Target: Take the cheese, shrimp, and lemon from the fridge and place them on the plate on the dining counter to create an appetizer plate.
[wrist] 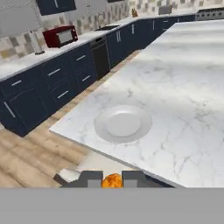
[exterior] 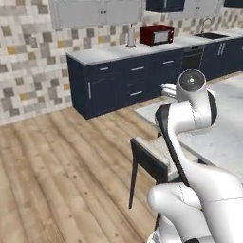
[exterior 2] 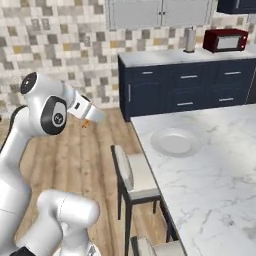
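The pincer (wrist: 113, 180) is clamped on a small orange item (wrist: 113, 181), either cheese or shrimp, which cannot be told apart here. It hangs short of the plate (wrist: 123, 124), off the counter (wrist: 183, 87) edge. The plate lies bare near that counter's corner, a chair (exterior 2: 136, 176) just beside.

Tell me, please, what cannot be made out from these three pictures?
- Held orange item: mostly covered by the gripper in the hand view, too small in the right base view; cheese or shrimp unclear.
- Plate: hidden behind the arm in the left base view.
- Dining counter: far end cut off by edges.
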Available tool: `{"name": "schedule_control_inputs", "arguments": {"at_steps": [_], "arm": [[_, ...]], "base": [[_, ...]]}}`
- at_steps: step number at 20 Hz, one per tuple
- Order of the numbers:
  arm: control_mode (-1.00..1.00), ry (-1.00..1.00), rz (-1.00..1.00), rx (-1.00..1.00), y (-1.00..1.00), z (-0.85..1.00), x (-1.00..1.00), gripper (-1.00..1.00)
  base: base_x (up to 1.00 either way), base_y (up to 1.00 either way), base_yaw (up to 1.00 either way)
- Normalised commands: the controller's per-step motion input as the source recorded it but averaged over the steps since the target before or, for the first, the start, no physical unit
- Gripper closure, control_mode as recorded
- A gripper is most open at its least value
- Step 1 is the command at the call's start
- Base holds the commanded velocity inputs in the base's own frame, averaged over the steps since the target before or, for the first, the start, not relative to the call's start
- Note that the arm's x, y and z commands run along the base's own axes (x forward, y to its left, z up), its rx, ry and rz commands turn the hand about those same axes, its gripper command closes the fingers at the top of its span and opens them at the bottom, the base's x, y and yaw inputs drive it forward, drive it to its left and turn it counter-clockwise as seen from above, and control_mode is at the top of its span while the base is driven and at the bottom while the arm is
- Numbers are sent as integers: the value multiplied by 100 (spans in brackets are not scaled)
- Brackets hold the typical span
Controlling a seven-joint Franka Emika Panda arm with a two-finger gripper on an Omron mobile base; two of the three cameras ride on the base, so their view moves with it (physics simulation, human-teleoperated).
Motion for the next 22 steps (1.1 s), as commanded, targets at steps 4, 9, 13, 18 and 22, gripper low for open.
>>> {"name": "schedule_control_inputs", "arguments": {"at_steps": [4,9,13,18,22], "arm": [[100,0,0,0,0,0,0,100],[100,0,0,0,0,0,0,100],[100,0,0,0,0,0,0,100],[100,0,0,0,0,0,0,100],[100,0,0,0,0,0,0,100]], "base": [[79,51,-68],[82,63,-68],[82,65,-69],[82,61,-69],[69,49,-67]]}}
